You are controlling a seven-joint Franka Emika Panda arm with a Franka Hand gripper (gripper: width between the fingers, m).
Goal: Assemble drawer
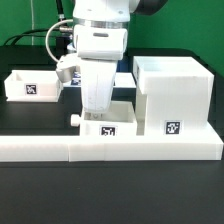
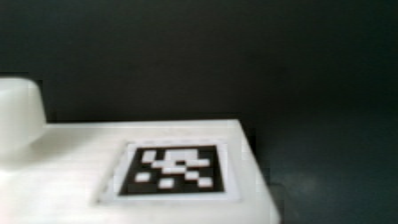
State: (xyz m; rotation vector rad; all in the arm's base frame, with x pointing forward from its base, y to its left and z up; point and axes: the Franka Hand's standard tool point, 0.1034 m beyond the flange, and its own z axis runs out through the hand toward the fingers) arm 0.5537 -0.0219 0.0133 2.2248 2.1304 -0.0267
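Note:
The large cube-like housing [image 1: 170,92] stands at the exterior view's right, tag facing front. One small tray [image 1: 30,85] lies at the far left. The other small tray [image 1: 108,127], its knob [image 1: 75,118] pointing to the exterior view's left, sits against the low wall beside the housing. My gripper [image 1: 97,112] reaches straight down into or onto this tray; its fingertips are hidden by the hand and the tray's rim. The wrist view shows a white tagged face [image 2: 178,170] close up and a white rounded piece [image 2: 18,110]; no fingers show there.
A long low white L-shaped wall [image 1: 110,150] runs along the front, with the tray and housing behind it. The table is black. Cables [image 1: 55,40] hang behind the arm.

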